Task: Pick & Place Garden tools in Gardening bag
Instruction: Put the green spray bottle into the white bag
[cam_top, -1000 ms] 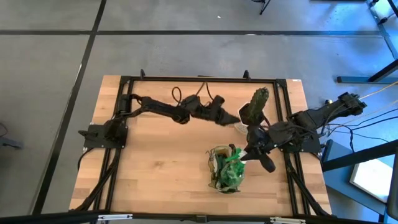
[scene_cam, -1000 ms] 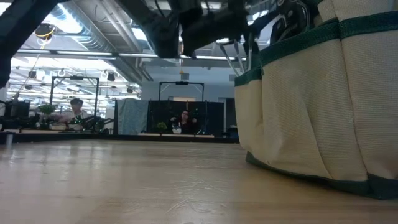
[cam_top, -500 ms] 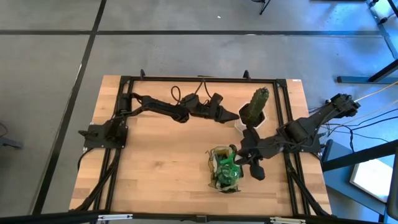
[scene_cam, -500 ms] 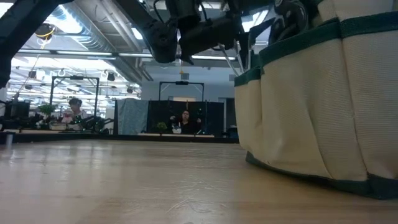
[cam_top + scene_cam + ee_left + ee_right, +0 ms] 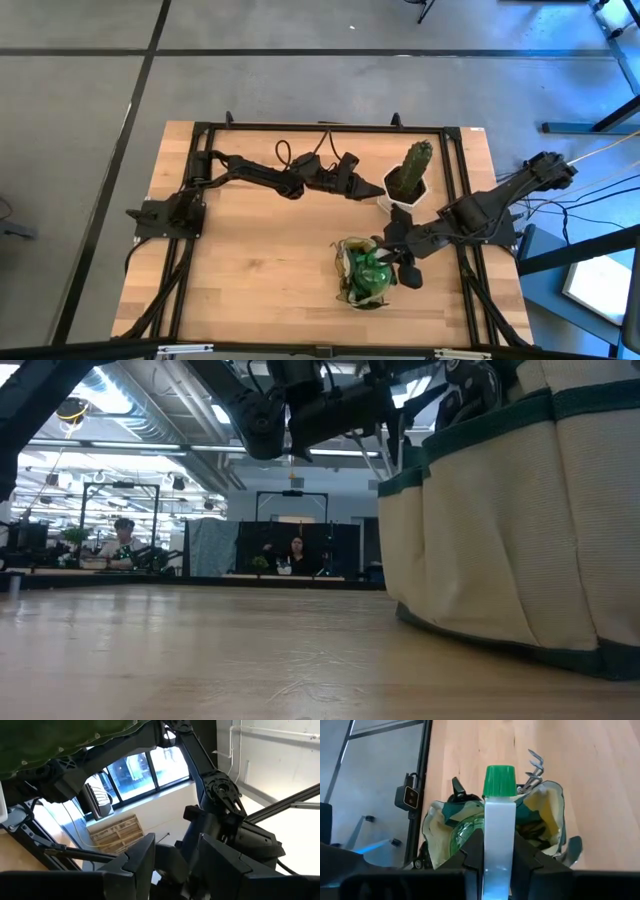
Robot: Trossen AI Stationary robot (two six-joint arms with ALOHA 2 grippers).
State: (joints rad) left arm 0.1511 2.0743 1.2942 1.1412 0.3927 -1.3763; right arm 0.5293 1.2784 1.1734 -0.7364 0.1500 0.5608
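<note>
The spray bottle [image 5: 498, 827] is clamped by its white nozzle in the right gripper [image 5: 498, 851], directly over the open gardening bag [image 5: 362, 275] near the tabletop's front edge. The left gripper [image 5: 368, 187], empty and partly open, hangs beside the cactus pot [image 5: 408, 192].

The right gripper [image 5: 392, 262] has moved a little lower over the gardening bag [image 5: 362, 275] — carrying the spray bottle [image 5: 498, 827] into its mouth.

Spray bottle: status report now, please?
Right gripper shut on spray bottle, over gardening bag. Left gripper idle by cactus pot. Nothing blocking.
</note>
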